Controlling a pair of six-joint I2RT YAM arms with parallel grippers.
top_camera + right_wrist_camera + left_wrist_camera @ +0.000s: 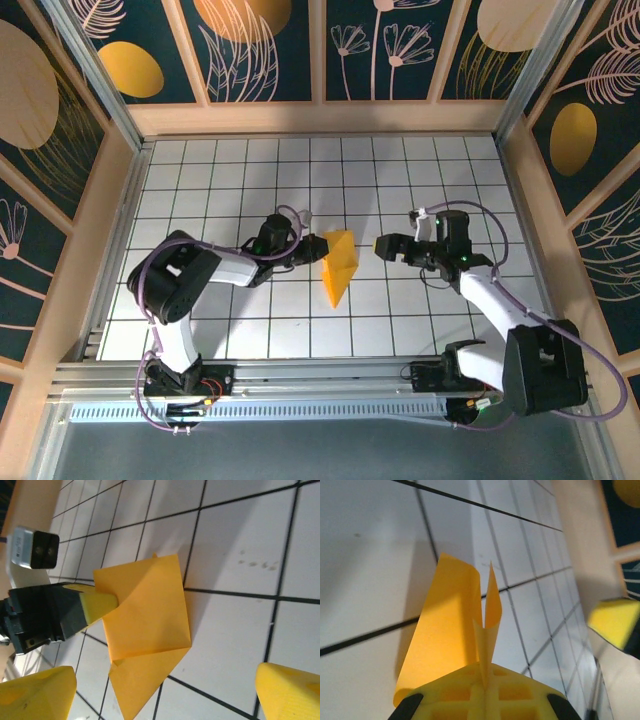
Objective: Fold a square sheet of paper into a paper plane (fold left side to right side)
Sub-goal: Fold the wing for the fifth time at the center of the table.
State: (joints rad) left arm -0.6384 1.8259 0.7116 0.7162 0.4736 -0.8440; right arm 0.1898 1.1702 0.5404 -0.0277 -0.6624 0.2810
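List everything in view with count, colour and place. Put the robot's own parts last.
sheet of paper: one, orange-yellow, partly folded, mid-table between the grippers.
table: one, white with dark grid lines, inside the enclosure.
wall panels: several, dark with pale floral drawings, around the table.
golden ovals: several, gold, painted on the panels.
rail: one, silver, along the near edge.
left gripper: one, yellow fingers, shut on the paper's left edge.
right gripper: one, yellow fingers, open, just right of the paper.
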